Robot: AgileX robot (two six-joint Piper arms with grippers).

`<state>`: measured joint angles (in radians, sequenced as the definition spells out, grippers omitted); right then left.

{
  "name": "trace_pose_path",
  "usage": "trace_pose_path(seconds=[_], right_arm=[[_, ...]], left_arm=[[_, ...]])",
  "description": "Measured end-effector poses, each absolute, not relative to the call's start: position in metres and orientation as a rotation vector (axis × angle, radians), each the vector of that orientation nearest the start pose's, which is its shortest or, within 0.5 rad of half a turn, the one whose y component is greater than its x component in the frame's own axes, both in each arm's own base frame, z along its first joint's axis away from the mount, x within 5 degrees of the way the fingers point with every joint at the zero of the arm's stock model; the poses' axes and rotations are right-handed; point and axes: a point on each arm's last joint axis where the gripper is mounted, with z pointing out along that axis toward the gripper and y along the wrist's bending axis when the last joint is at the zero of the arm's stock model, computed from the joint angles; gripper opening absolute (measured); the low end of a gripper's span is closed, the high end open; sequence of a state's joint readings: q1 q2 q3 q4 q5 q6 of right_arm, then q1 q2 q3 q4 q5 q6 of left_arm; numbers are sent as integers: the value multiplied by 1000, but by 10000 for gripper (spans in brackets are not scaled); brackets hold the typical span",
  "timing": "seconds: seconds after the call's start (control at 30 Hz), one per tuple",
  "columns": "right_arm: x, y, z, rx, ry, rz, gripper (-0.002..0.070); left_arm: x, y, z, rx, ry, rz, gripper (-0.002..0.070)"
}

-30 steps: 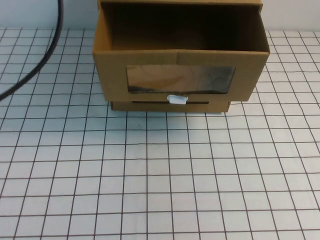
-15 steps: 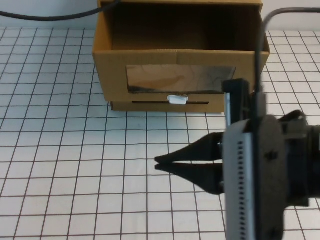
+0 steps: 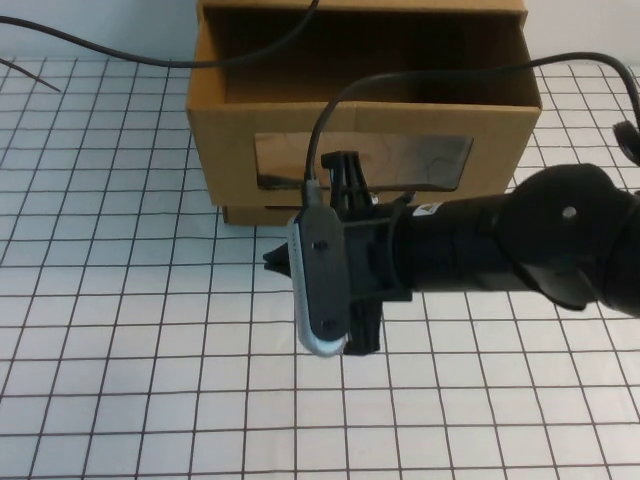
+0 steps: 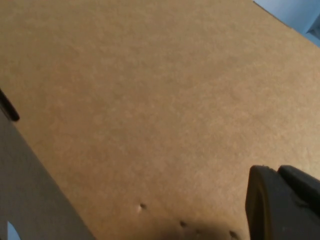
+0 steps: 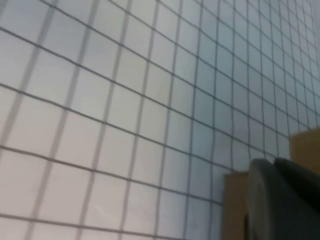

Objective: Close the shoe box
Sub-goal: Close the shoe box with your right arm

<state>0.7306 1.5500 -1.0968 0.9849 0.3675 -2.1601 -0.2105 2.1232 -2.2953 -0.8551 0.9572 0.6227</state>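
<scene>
Change: over the past second the right arm has swung in from the right and now lies across the front of the shoe box [image 3: 360, 110].
Shoe box: sits at the far middle of the gridded table [image 3: 120, 380], its drawer pulled out toward the robot.
Right gripper [image 3: 272, 260]: just before the drawer face; its fingers are pressed together.
Left gripper [image 4: 280, 205]: close against plain cardboard; finger state cannot be told.
Risk: an off-centre push likely skews the drawer and jams it.
Risk: pressing on the clear window [image 3: 440, 160] may dent it.
</scene>
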Motion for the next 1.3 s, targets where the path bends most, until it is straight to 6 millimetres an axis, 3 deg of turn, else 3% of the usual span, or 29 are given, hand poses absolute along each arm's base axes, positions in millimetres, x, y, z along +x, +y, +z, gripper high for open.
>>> trace_pose_path(seconds=[0.37,0.7,0.97,1.17,1.3], right_arm=[[337,251,259,-1819,1094,-184,-17],[383,256,257,-1747,1082,-367,-17],[379,256,267,-1761,1044,-344,-17],[331,251,295,-1780,967,-317,-17],[315,227,298,-1749,1014,-376,-17]], left_arm=[[458,-156,396,651,1921,-796,-2],[458,-156,397,645,1916,-808,-2],[458,-156,397,647,1917,-816,-2],[458,-157,397,650,1919,-820,-2],[458,-157,397,652,1918,-820,-2]])
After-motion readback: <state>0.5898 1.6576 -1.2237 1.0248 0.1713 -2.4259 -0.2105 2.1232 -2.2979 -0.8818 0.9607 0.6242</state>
